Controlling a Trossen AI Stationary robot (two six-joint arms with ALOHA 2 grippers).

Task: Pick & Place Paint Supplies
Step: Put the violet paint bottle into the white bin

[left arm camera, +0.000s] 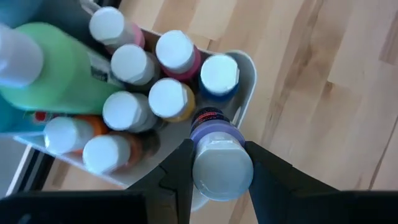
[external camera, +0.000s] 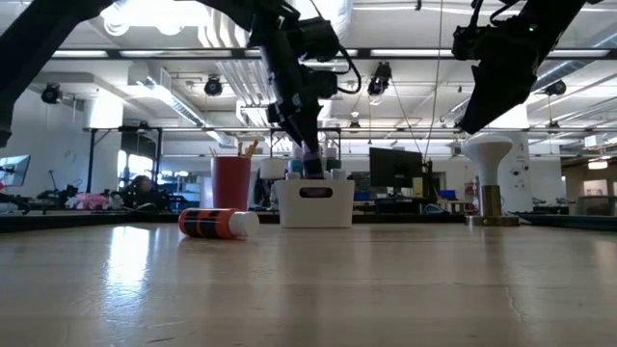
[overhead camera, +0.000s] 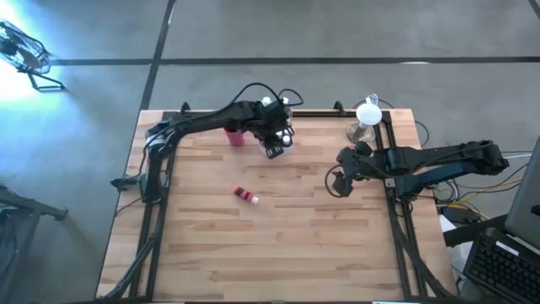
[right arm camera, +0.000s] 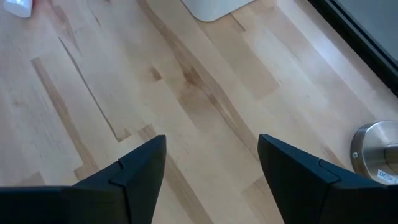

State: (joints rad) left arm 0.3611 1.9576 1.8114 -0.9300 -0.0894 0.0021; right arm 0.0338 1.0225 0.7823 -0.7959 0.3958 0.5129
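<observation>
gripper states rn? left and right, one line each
Left gripper: shut on the purple paint bottle with a white cap, over the translucent white rectangular tray.
Right gripper: open, empty, above the bare wooden table.

A magenta cup [overhead camera: 234,136] is standing upright on the wooden table [overhead camera: 270,253] toward the upper middle of the high view, with a white tray [external camera: 315,203] sitting near it on its right. A white-topped lamp-like stand [overhead camera: 367,115] is resting on a round metal base at the table's upper right corner, and a keyboard [overhead camera: 504,272] is lying off the table at the lower right.
</observation>
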